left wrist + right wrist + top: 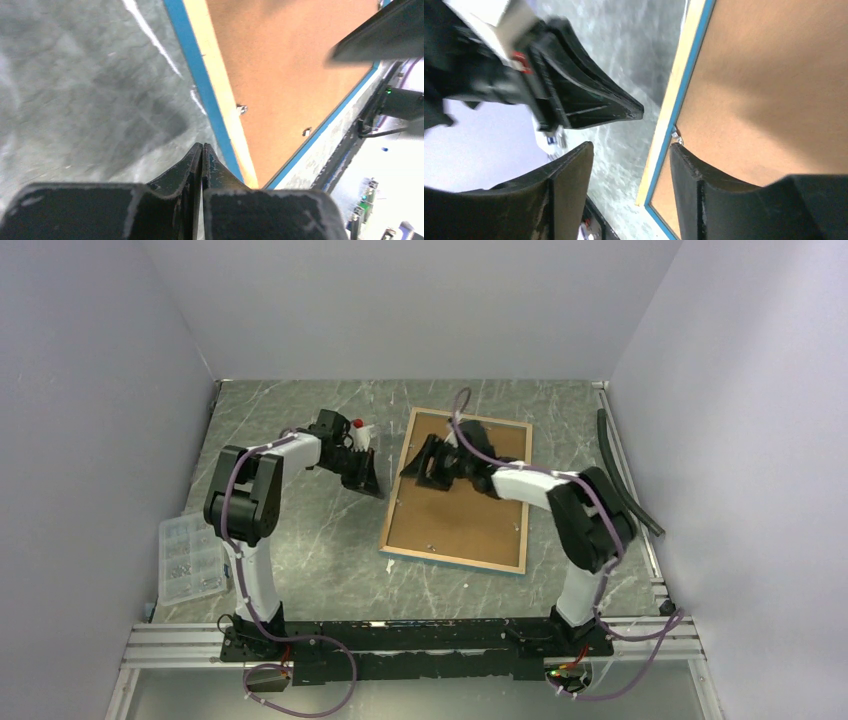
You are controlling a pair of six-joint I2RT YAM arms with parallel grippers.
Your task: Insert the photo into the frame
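The frame (pixel 450 561) lies face down on the table, its light wood back edge and thin blue rim showing. The brown hardboard backing panel (pixel 460 515) fills it. The photo is not in view. My left gripper (pixel 371 486) is shut and empty, low over the table just left of the frame's left edge. In the left wrist view its tips (pixel 202 146) are pressed together beside the blue rim (pixel 197 70). My right gripper (pixel 414 466) is open and empty over the frame's upper left part. In the right wrist view it (pixel 629 147) straddles the frame's edge (pixel 675 95).
A clear plastic box of small parts (pixel 190 558) sits at the near left. A black strip (pixel 627 475) lies along the right wall. Small metal clips (pixel 242 108) hold the backing panel. An aluminium rail (pixel 400 637) runs along the near edge. Walls close three sides.
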